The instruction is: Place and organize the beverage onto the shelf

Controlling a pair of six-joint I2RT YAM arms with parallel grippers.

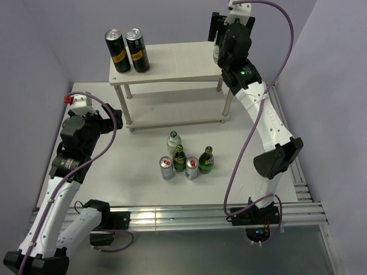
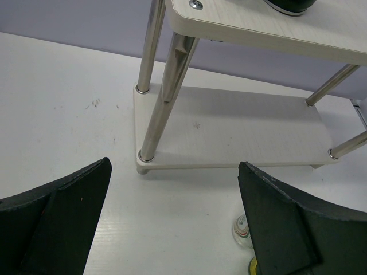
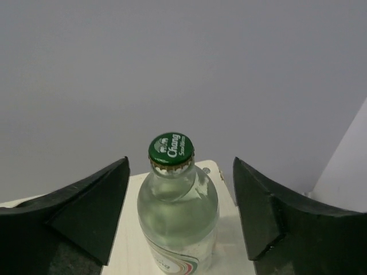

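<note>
Your right gripper (image 3: 180,172) stands open at the far right corner of the shelf (image 1: 172,60). Its black fingers (image 3: 86,212) flank a clear bottle (image 3: 178,212) without touching it (the right wrist view shows a gap on both sides). The bottle, capped in green, stands upright on the shelf's top board, right at that corner. At the left end of the same board stand two tall black cans (image 1: 119,52) with yellow labels, side by side and nearly touching.

In front of the shelf, on the white counter (image 1: 143,192), the rest of the beverage stands upright in a tight cluster. A second clear bottle (image 1: 174,141) is nearest the shelf, two green bottles (image 1: 179,158) are just in front of it, and two silver cans (image 1: 166,168) with red tops are farthest from the shelf.

Your left gripper (image 2: 175,172) is spread wide and holds nothing. It hangs high over the counter, off the shelf's left front corner and well apart from the cluster, and it faces the shelf's lower board (image 2: 241,126) (its own camera catches that board between the steel legs).
</note>
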